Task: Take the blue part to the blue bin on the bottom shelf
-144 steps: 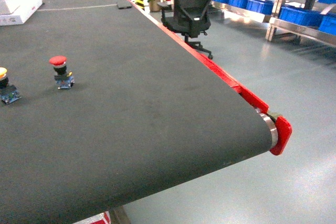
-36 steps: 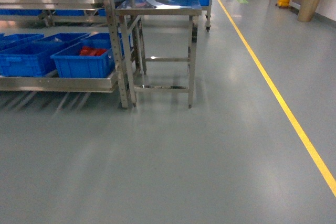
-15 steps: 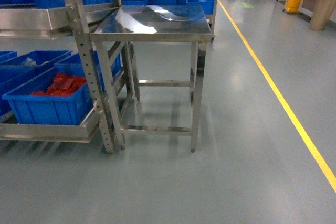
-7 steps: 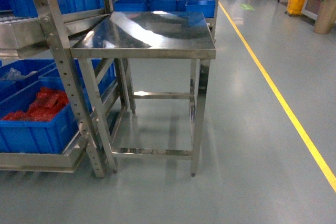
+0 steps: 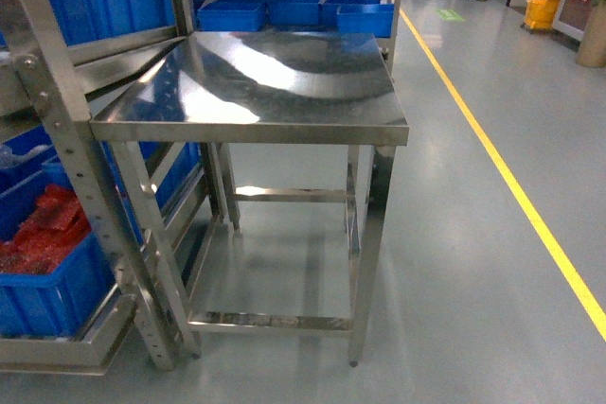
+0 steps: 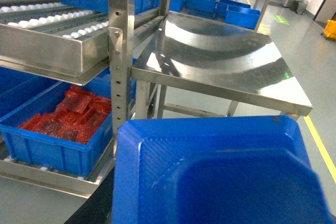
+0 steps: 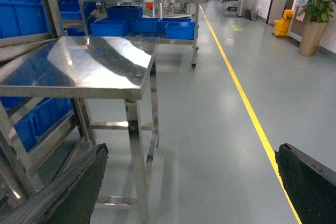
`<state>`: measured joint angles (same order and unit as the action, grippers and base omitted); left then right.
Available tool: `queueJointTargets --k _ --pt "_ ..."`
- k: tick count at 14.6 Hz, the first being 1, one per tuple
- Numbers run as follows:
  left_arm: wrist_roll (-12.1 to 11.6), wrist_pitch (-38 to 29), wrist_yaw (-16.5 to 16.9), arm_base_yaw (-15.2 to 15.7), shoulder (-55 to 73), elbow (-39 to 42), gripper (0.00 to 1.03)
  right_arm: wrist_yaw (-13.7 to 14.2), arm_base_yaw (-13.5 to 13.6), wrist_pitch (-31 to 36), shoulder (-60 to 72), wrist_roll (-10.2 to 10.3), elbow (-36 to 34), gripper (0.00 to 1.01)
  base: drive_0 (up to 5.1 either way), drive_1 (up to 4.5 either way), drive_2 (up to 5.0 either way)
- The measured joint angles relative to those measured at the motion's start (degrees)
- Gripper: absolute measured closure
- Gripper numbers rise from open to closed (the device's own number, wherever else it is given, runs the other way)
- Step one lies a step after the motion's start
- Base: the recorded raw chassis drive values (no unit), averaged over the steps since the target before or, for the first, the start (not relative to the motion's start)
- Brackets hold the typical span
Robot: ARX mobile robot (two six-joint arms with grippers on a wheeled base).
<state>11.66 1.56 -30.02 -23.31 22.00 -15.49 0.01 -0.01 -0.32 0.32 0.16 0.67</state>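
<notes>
A large blue part (image 6: 220, 171) fills the bottom of the left wrist view, right at the camera and off the ground. It covers my left gripper's jaws, which seem shut on it; only a dark edge (image 6: 97, 205) shows beside it. Beyond it, the bottom shelf (image 6: 47, 174) of the steel rack carries a blue bin (image 6: 58, 148) full of red parts. The head view has the same blue bin (image 5: 47, 290) and bottom shelf (image 5: 57, 352) at lower left. My right gripper (image 7: 191, 182) is open over the floor, its black fingers (image 7: 68, 192) wide apart with nothing between. Neither gripper shows in the head view.
A small stainless-steel table (image 5: 256, 92) stands straight ahead, against the rack's upright post (image 5: 85, 205). A roller-track level (image 6: 47, 40) sits above the bin. More blue bins (image 5: 284, 11) stand behind. A yellow floor line (image 5: 511, 186) runs along the grey floor on the right.
The view has moved from the conveyor belt to the rack. Over the last second the steel table and the bin of red parts have come closer and grown larger.
</notes>
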Motion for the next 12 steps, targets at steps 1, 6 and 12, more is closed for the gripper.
queueJointTargets --k 1,6,12 --pt "0.0 0.0 -0.1 0.0 0.0 0.0 0.6 0.0 0.0 0.1 0.0 0.0 0.0 0.03 -0.1 4.08 -4.3" --pt "0.0 0.1 0.0 0.0 0.0 0.0 0.6 0.0 0.0 0.4 0.0 0.0 0.0 0.03 -0.1 4.12 -4.3" --pt "0.0 0.1 0.0 0.0 0.1 0.0 0.6 0.1 0.0 0.0 0.0 0.0 0.0 0.03 -1.6 1.98 -0.3"
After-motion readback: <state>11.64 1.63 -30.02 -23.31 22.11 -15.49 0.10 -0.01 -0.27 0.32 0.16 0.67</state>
